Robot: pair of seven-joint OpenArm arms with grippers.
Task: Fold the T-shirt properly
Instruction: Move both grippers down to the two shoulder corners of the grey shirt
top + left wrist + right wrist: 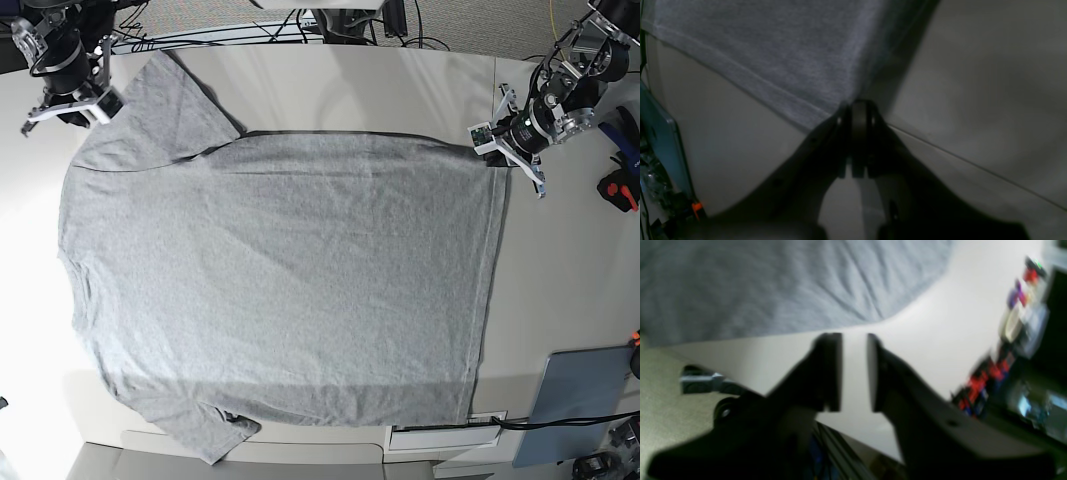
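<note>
The large heather-grey cotton T-shirt (280, 290) lies spread flat, plain side up, over most of the pale beige counter (570, 270), with its hem running down the right of the base view and its sleeves at the upper left and lower left.

The left hand (492, 152) sits at the upper right of the base view, on the shirt's upper right hem corner. In the left wrist view that hand (858, 106) is clenched, its dark fingers (841, 115) pressed together with the corner of grey cloth (773, 56) meeting their tips (the stitched hem slants across the frame just left of them).

The right hand (95, 105) is at the upper left of the base view, just beside the upper sleeve's edge. In its own wrist view the right hand (854, 336) stands released, bare counter showing in the gap, with the grey fabric (773, 283) near but apart from its tips.
</note>
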